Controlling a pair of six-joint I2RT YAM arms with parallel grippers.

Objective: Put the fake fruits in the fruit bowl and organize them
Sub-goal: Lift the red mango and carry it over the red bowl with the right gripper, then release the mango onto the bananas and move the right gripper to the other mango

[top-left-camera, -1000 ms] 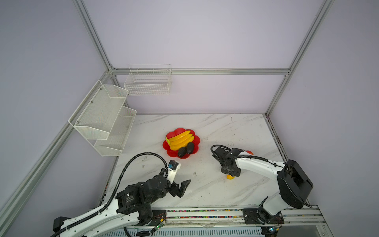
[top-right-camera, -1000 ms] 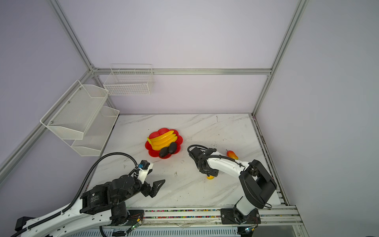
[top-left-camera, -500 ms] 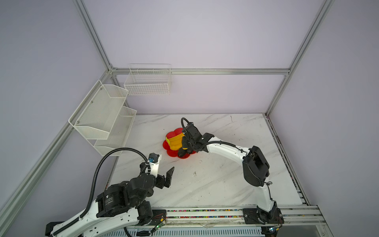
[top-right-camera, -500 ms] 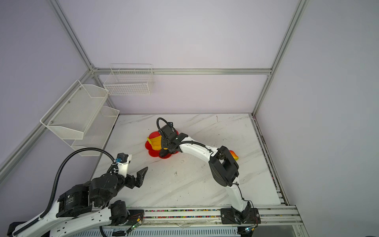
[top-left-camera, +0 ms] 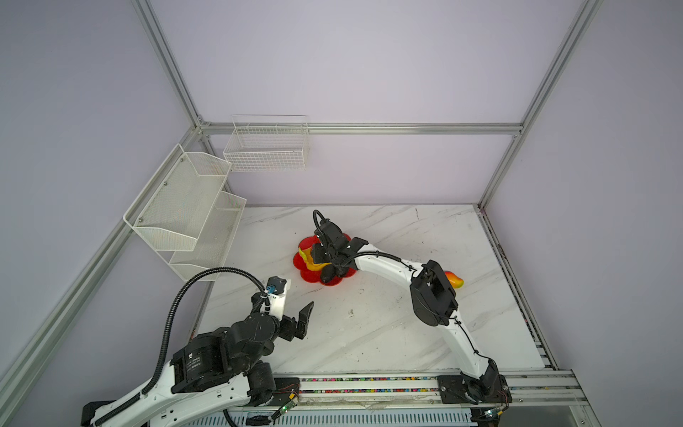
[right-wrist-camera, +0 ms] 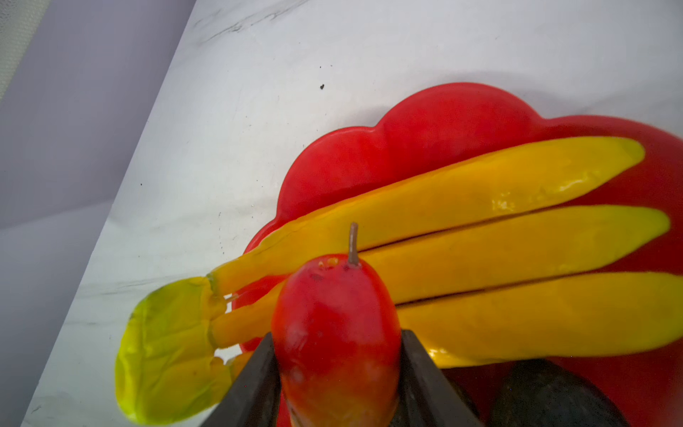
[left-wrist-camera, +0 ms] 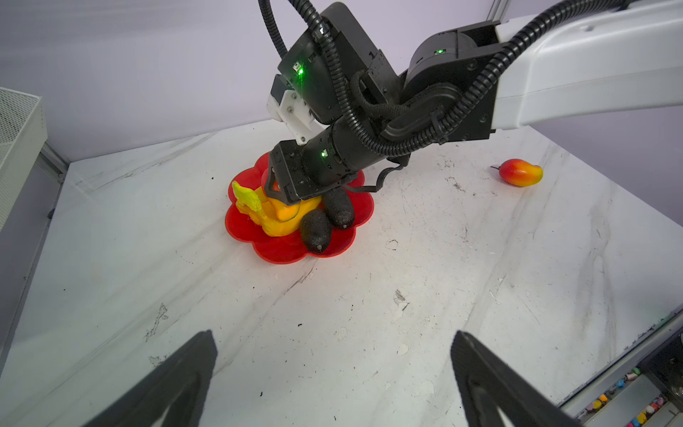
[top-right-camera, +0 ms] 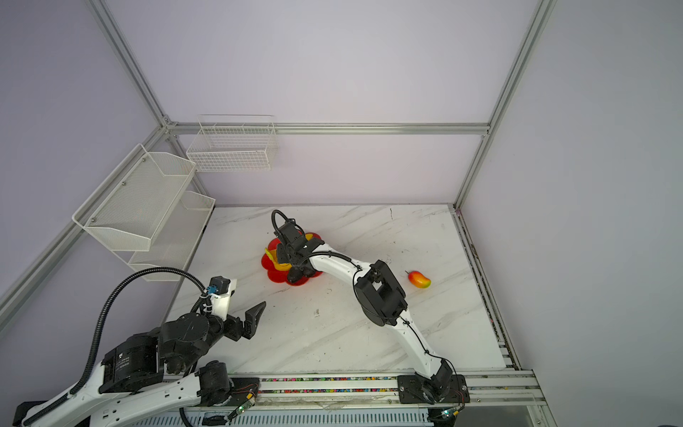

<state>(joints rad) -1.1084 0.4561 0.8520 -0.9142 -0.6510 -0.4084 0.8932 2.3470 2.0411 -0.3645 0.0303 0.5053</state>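
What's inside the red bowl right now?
Bananas and two avocados lie in the bowl. The right gripper holds a mango over the bananas, covering the bowl's middle.

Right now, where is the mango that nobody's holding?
The loose mango lies on the marble table, right of centre in both top views, just past the right arm's elbow and well clear of the fruit bowl.

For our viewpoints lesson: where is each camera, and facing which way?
Top views: high, tilted down at the table; left arm, right arm show.
Left wrist: low, facing the fruit bowl; open left gripper shows.
Right wrist: over the bananas; right gripper holds a mango.
Shared: top and left wrist show loose mango.
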